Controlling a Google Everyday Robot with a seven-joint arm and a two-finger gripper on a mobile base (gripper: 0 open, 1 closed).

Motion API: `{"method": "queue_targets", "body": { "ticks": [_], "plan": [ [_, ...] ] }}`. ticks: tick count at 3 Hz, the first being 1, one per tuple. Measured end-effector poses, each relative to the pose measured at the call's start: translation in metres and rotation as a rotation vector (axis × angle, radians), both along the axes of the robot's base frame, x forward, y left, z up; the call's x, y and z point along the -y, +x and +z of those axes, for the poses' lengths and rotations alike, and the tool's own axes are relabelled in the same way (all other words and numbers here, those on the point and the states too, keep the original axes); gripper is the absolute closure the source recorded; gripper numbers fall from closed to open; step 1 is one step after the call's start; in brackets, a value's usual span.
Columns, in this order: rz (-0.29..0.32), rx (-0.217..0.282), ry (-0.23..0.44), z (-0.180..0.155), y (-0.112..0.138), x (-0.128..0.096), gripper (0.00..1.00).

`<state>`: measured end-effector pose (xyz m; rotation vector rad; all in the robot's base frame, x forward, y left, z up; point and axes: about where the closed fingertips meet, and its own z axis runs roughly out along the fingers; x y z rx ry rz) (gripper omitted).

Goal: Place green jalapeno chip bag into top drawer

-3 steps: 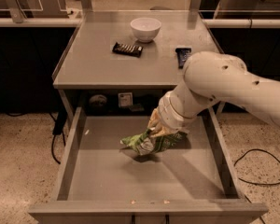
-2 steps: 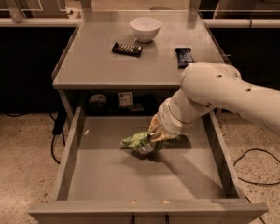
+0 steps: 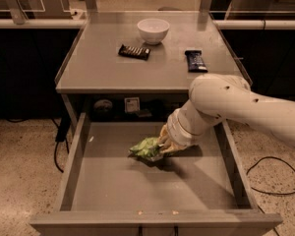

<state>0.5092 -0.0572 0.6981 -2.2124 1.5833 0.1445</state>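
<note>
In the top drawer [image 3: 152, 191], green jalapeno chip bag [image 3: 145, 148], clasped by gripper [image 3: 164, 143]

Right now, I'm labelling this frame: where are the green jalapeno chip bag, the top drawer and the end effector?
green jalapeno chip bag [image 3: 143, 147]: camera view, crumpled middle.
top drawer [image 3: 118, 186]: camera view, bare bottom.
end effector [image 3: 161, 144]: camera view, inside the drawer, between its fingertips, gripping the bag.

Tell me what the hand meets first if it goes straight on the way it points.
The hand, low inside the top drawer, points leftward in view and down. The green jalapeno chip bag is right at its tip, so that comes first; beyond it probably the drawer's bare floor, though depth is unclear.
</note>
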Motion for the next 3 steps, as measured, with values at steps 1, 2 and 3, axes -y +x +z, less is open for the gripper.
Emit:
{"method": "queue_targets", "body": {
  "ticks": [1,2,3],
  "plan": [
    [0.0,0.0,0.0,0.0,0.0,0.0,0.82],
    [0.0,0.0,0.0,0.0,0.0,0.0,0.59],
    [0.0,0.0,0.0,0.0,0.0,0.0,0.34]
  ]
}}
